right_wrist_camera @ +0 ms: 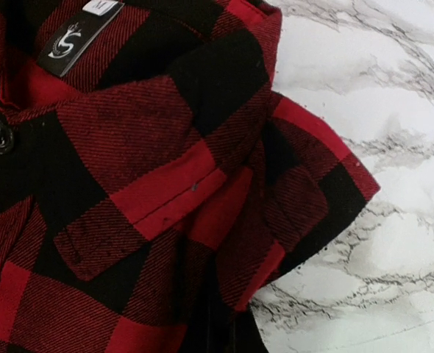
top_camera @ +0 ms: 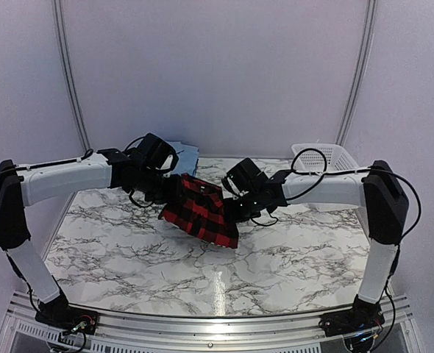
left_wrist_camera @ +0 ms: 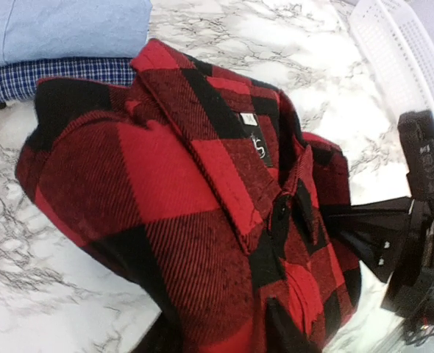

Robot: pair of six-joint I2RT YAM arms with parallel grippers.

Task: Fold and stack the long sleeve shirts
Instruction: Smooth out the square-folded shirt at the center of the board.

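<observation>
The folded red-and-black plaid shirt hangs between my two grippers a little above the marble table, collar side up; its white letters are in view. My left gripper is opening at the shirt's left edge, and in the left wrist view cloth fills the jaws. My right gripper is shut on the right edge; in the right wrist view the plaid shirt covers most of the fingers. The light blue shirt lies folded on the dark blue checked shirt just behind the left gripper.
The white mesh basket stands at the back right of the table, also in the left wrist view. The marble table stretches bare toward the near edge. The right arm is close to the shirt's right side.
</observation>
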